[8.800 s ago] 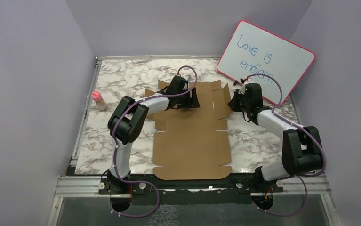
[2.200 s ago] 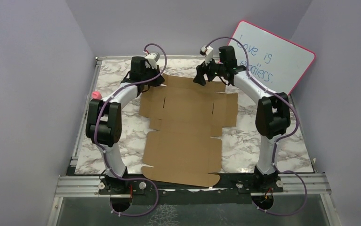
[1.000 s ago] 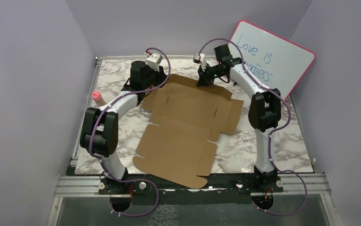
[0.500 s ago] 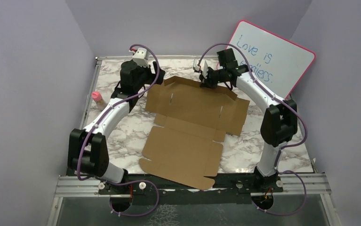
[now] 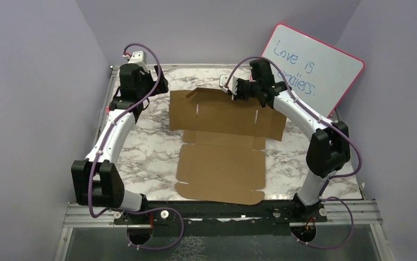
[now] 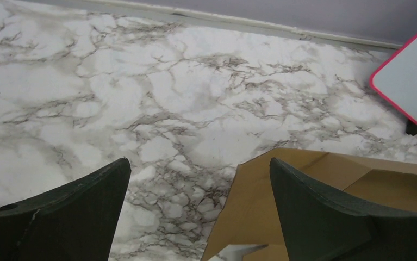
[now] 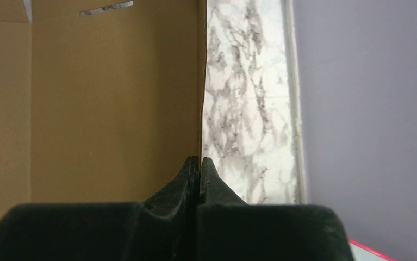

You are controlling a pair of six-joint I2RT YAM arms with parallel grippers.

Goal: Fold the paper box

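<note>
The paper box [image 5: 219, 147] is seen spread as a die-cut sheet, only its near part lying flat, in the middle of the marble tabletop [image 5: 141, 141], its near panel squared to the front edge where a second ago it lay skewed. Its far-left corner has just been released: the left pincer [image 6: 198, 168] is shown gaping wide over bare marble at the far left, with the cardboard corner just beside one finger and nothing held. The far edge is kept pinched by the right pincer [image 7: 199, 163], whose fingers are pressed together on the thin board, so that the back strip is lifted high off the surface. The pink-framed whiteboard [image 5: 315, 60] is propped behind. The far panel is being held raised; folding is judged barely begun, with only one arm left in control of the sheet.
</note>
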